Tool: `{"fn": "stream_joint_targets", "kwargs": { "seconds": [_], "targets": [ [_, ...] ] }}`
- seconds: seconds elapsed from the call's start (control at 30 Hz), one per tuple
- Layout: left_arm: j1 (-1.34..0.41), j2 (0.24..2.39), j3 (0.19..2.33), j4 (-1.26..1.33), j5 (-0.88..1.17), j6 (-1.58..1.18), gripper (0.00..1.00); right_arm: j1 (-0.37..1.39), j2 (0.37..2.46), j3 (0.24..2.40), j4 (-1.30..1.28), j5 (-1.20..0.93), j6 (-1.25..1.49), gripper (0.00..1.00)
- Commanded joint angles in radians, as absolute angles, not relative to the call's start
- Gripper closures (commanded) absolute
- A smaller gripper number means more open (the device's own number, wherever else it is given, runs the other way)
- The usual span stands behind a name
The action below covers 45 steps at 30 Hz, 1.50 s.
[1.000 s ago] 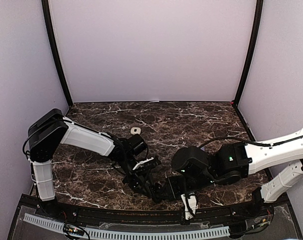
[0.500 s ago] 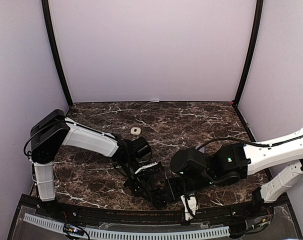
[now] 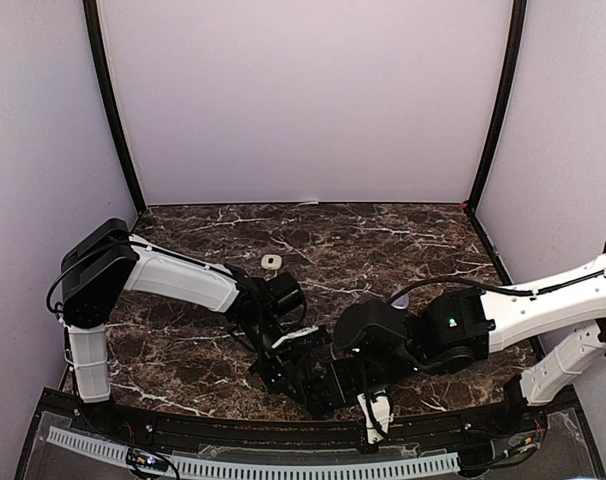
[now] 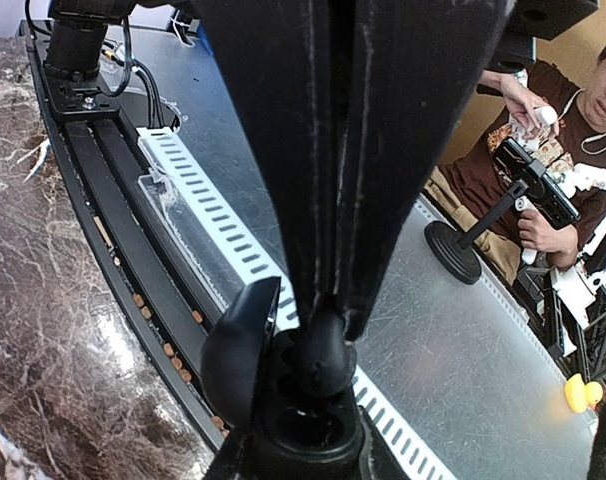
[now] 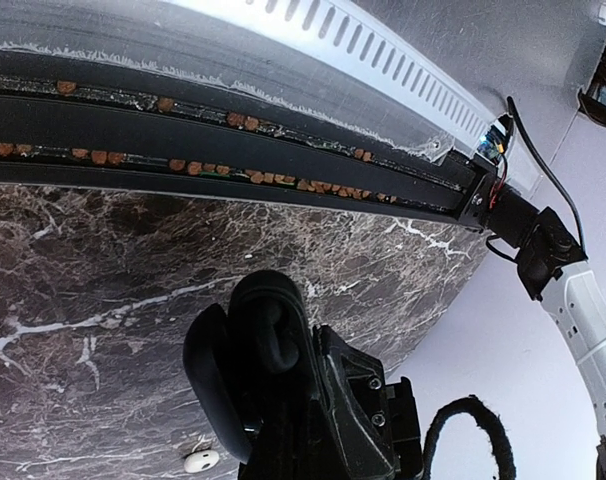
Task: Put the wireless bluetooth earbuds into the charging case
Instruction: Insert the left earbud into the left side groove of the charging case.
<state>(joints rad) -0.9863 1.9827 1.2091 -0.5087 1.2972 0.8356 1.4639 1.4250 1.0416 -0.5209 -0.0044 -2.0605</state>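
Even, diffuse overhead light keeps the pale walls (image 3: 303,100) bright and shadows soft. White glare streaks the marble tabletop (image 4: 113,345) left of the left gripper (image 4: 323,312), which blurs near the lens. At its tip the dark earbud (image 4: 318,360) and black charging case (image 4: 303,438) merge in shadow. Beyond the right gripper (image 5: 283,385), the slotted rail (image 5: 383,55) curves with lens distortion.

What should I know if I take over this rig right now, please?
Left tool: next to the open dark case; whether it grips it is unclear.
Right tool: shut on a dark earbud, poised at the case.
Done: dark earbud picked up.
Left: seat and release it; a white earbud lies loose on the table.
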Motion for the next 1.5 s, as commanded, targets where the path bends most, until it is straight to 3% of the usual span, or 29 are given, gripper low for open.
{"fn": "stream_joint_targets", "kwargs": {
  "seconds": [0.0, 0.43, 0.5, 0.77, 1.1, 1.23, 1.47],
  "targets": [
    [-1.001, 1.961, 1.232, -0.536, 1.297, 0.864, 1.00, 1.480, 1.443, 1.067, -0.511, -0.039, -2.075, 1.00],
    [-1.025, 1.950, 1.239, -0.568, 1.300, 0.913, 1.00, 1.483, 1.473, 1.063, -0.478, -0.038, -2.082, 1.00],
    [-1.025, 1.950, 1.239, -0.566, 1.298, 0.914, 1.00, 1.483, 1.475, 1.061, -0.473, -0.030, -2.079, 0.86],
    [-1.025, 1.954, 1.236, -0.562, 1.300, 0.921, 1.00, 1.483, 1.471, 1.071, -0.475, -0.011, -2.071, 0.63],
    [-1.015, 1.959, 1.222, -0.546, 1.298, 0.940, 1.00, 1.487, 1.419, 1.102, -0.500, -0.044, -2.020, 0.61],
    [-0.987, 1.931, 1.172, -0.424, 1.293, 0.864, 1.00, 1.488, 1.366, 1.095, -0.451, -0.109, -1.902, 0.60],
    [-0.894, 1.806, 0.947, 0.139, 1.190, 0.486, 1.00, 1.440, 1.227, 0.927, -0.222, -0.148, -1.512, 0.57]
  ]
}}
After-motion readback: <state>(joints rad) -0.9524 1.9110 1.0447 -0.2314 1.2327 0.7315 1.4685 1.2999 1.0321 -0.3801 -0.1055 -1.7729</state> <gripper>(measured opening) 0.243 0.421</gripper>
